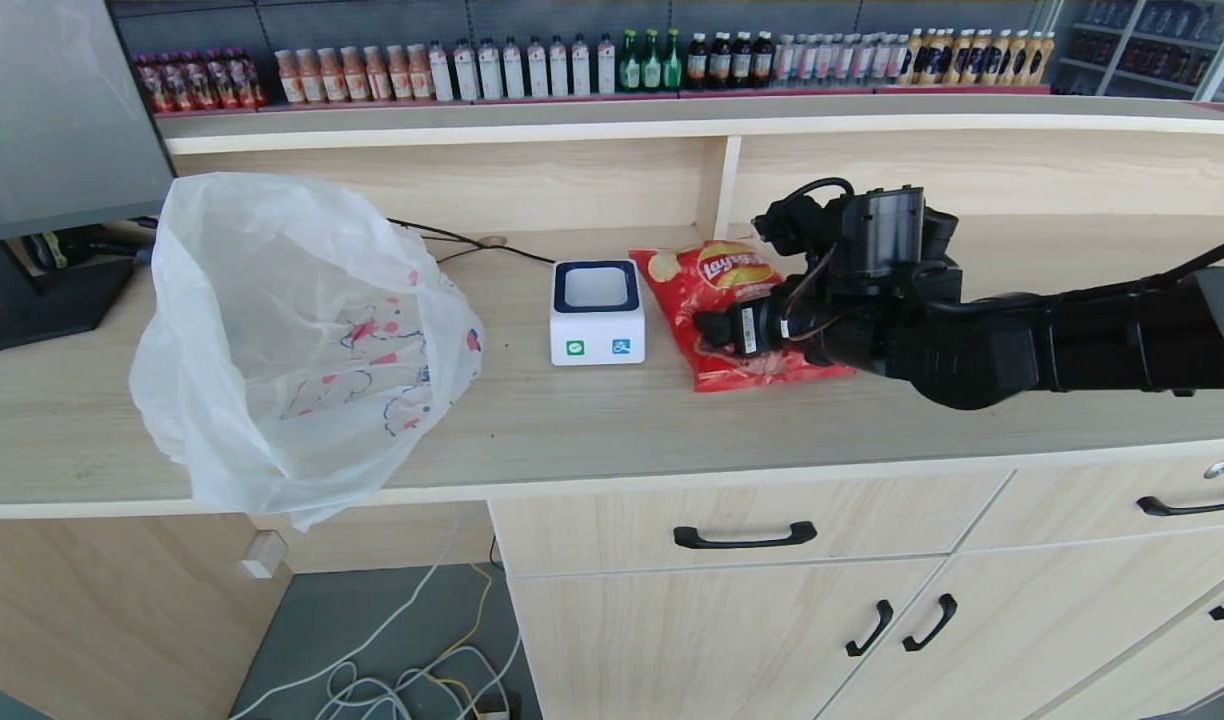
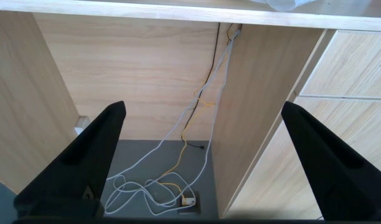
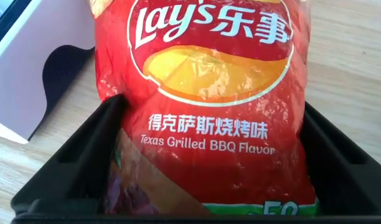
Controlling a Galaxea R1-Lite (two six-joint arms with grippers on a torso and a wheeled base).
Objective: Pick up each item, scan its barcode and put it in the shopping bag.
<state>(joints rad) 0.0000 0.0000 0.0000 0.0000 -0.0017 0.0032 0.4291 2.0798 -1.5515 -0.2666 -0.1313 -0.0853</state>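
Note:
A red bag of chips (image 1: 724, 290) lies flat on the wooden counter (image 1: 592, 420), just right of the white barcode scanner (image 1: 597, 312). My right gripper (image 1: 717, 330) is down at the bag's near end. In the right wrist view the bag of chips (image 3: 209, 93) lies between the two black fingers (image 3: 84, 155), which stand open along its sides. The white plastic shopping bag (image 1: 302, 330) stands open at the counter's left, hanging over the front edge. My left gripper (image 2: 203, 109) is open and holds nothing, in front of the counter facing the cables on the floor.
The scanner (image 3: 28, 68) sits close beside the right gripper. A cable (image 1: 472, 243) runs along the back of the counter. A dark monitor stand (image 1: 42, 290) occupies the far left. Drawers with black handles (image 1: 744, 538) lie below the counter front.

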